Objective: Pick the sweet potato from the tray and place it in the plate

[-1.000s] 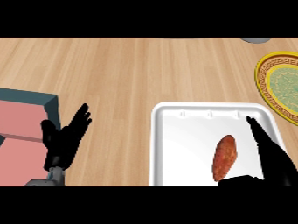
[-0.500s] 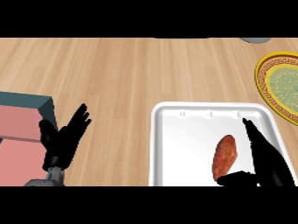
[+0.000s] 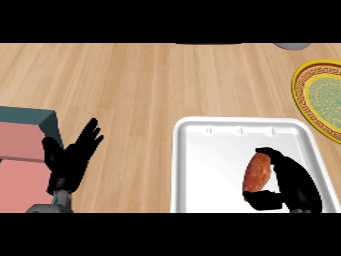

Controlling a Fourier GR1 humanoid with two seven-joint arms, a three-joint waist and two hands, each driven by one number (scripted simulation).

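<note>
Sweet potato (image 3: pixel 258 171): elongated, reddish-brown with an orange tint, skin slightly mottled. Its long axis runs roughly from the view's top to its bottom. It sits within the tray's outline, near the middle of its width, well away from the right wall. Whether it rests on the tray floor or is just off it cannot be told.

Right hand (image 3: pixel 295 182): black, entering from the lower edge on the right of the sweet potato. Its fingers curl over the far end and right flank of the sweet potato, and the thumb hooks in under the near end, so the hand is closed round it.

Tray (image 3: pixel 210 165): white, rectangular, with rounded corners and a raised rim. It holds only the sweet potato.

Plate (image 3: pixel 300 95): round, with a yellow patterned rim and a pale green centre. It lies on the desk (image 3: pixel 143 80) beyond the tray's upper right corner, just apart from it, cut by the right edge. Nothing is on it.

Left hand (image 3: pixel 68 162): open, fingers up, resting at lower left, beside a teal box (image 3: pixel 25 117) with a pink inside.

A grey object (image 3: pixel 295 46) shows partly at the top edge.
</note>
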